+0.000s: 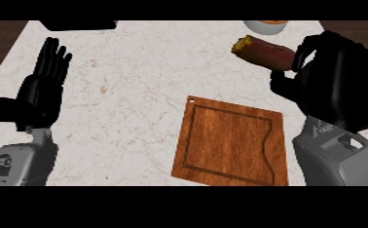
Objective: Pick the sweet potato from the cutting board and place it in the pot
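One sweet potato [265,54], one cutting board [231,143], one pot [266,26] at the top edge, one dark object [78,25] top left, two hands [43,88] [327,78].

A single head view looks steeply down on the marbled bench [144,100] from close above. Both forearms enter from the lower edge, the cutting board [230,144] lies low and right of centre, and the bench runs out of view at the top.
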Tool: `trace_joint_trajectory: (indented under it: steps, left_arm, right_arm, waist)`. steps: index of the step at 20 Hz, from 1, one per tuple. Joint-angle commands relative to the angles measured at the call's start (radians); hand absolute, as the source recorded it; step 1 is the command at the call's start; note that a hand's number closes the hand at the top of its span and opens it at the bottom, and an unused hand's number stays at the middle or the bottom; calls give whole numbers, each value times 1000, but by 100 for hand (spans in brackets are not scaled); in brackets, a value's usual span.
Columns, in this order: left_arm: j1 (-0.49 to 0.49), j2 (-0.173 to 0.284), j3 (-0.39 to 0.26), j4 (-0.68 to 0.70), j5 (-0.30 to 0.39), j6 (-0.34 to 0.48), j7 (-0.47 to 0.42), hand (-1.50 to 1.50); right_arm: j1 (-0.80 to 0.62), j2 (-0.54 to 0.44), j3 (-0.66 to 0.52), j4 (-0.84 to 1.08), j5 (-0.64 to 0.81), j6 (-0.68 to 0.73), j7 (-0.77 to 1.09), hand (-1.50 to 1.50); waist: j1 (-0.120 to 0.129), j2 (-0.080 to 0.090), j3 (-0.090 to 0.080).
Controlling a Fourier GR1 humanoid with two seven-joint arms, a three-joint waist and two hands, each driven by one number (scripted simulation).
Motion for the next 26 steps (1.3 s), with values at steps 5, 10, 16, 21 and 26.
trace_joint_trajectory:
  steps: [5, 10, 16, 21, 26]
  left_arm:
    - [15, -3, 11, -12, 11, -47, -19, 0]
    - [-70, -36, -16, 40, -39, -2, 20, 0]
    - [-76, -6, 23, -5, -12, -25, 65, 0]
    - [-57, -27, 24, 29, -23, -62, 4, 0]
    - [-74, -14, 54, 47, -5, -75, 24, 0]
  right_arm:
    - [199, -192, -296, -155, -204, 88, -140, 150]
    - [295, -221, -464, -22, -333, -95, -328, 150]
    - [302, -331, -618, 258, -480, -184, -596, 150]
    - [195, -374, -605, 478, -450, -255, -638, 150]
    - [160, -413, -591, 670, -440, -240, -675, 150]
  waist:
    - [30, 12, 1]
    - [29, 14, 1]
    - [38, 15, 2]
    - [43, 15, 1]
    - [45, 16, 1]
